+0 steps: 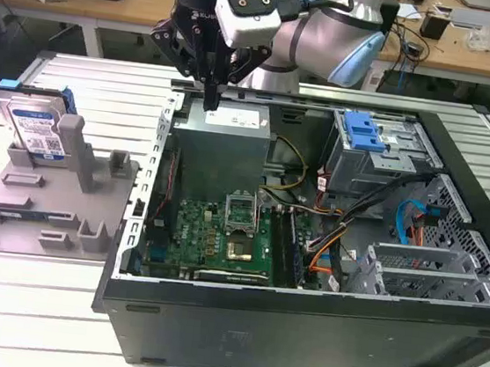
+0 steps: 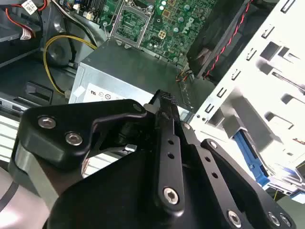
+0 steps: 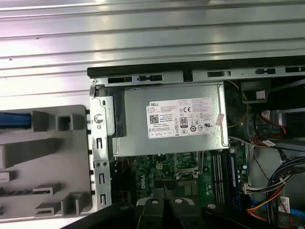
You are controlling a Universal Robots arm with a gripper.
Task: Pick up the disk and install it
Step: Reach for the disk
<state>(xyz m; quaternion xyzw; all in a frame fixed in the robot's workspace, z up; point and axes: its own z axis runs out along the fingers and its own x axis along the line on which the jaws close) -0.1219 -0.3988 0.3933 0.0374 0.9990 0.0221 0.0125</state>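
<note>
The disk [image 1: 35, 126] is a silver drive with a white-and-blue label and a blue bracket. It stands on edge in the grey holder [image 1: 49, 197] on the exterior view's left, outside the computer case. In the first wrist view its blue edge [image 3: 15, 120] shows beside the holder [image 3: 47, 157]. My gripper [image 1: 210, 102] hangs above the grey power-supply box [image 1: 224, 137], well to the right of the disk. Its black fingers [image 2: 164, 101] are shut together with nothing between them.
The open computer case [image 1: 300, 323] lies on a slatted metal table [image 1: 79, 85]. Inside it are the green motherboard [image 1: 217, 233], the labelled power-supply box [image 3: 176, 117], a drive cage with a blue latch [image 1: 363, 131] and bundles of cables [image 1: 345, 239].
</note>
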